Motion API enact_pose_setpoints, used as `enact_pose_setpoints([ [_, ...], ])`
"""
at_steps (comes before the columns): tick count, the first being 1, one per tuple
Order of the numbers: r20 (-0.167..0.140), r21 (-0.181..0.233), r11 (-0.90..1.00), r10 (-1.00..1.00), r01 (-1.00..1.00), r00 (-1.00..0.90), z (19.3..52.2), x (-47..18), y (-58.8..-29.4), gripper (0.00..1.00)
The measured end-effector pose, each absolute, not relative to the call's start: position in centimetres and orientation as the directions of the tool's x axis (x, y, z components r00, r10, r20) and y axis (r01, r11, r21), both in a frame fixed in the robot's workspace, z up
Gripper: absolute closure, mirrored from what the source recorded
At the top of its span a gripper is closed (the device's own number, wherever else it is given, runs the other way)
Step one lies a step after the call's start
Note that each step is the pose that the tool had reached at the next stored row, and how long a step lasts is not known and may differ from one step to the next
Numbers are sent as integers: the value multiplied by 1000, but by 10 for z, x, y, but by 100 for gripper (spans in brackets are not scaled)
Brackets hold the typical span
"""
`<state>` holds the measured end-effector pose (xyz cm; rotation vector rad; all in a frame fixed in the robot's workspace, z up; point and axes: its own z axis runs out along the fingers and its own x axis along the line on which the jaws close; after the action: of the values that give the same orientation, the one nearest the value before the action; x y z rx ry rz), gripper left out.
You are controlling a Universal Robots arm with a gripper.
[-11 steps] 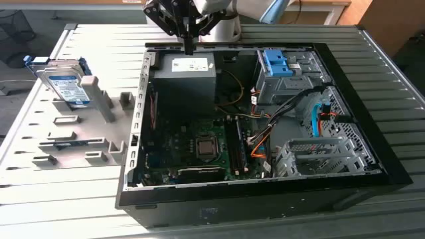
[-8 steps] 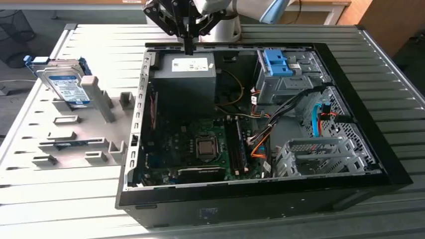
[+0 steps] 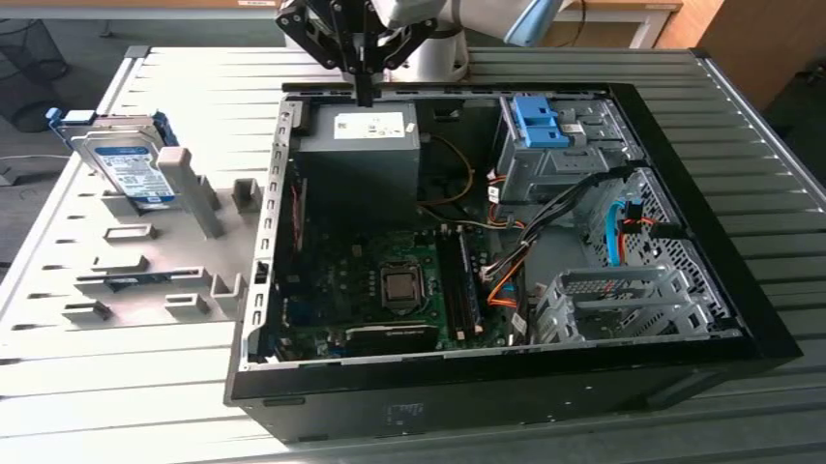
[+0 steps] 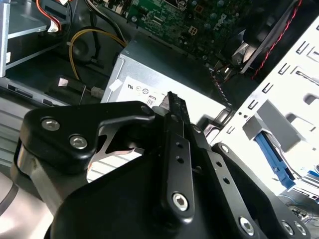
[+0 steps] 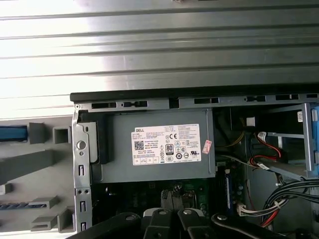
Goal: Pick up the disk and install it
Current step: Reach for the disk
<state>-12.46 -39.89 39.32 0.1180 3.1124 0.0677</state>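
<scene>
The gripper (image 3: 366, 94) hangs over the rear edge of the open computer case (image 3: 722, 290), just above the grey power supply (image 3: 362, 145) with the white sticker. Its two fingers point down and are pressed together, with nothing between them. In the second wrist view the gripper (image 4: 172, 99) shows the same: the black fingers lie against each other in front of the power supply (image 4: 149, 64). The tips are near the power supply, but I cannot tell if they touch it.

The disk (image 3: 130, 166) is not in the case. It stands upright on its edge in a slot of the grey holder (image 3: 193, 208), on the exterior view's left of the case and well apart from the gripper. Its label faces the camera and its blue frame shows at the top edge. The holder lies on the ribbed metal table (image 3: 116, 406).

In the first wrist view the power supply (image 5: 159, 144) sits in the corner of the case, and beside the case is a blue strip (image 5: 12, 133) which is perhaps the edge of the disk.

Inside the case the green motherboard (image 3: 387, 280) lies flat on the bottom
</scene>
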Motion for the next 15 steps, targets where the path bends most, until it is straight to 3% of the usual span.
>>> enact_pose_setpoints([
  [15,-24,44,996,76,75,-997,393,-129,-399,89],
])
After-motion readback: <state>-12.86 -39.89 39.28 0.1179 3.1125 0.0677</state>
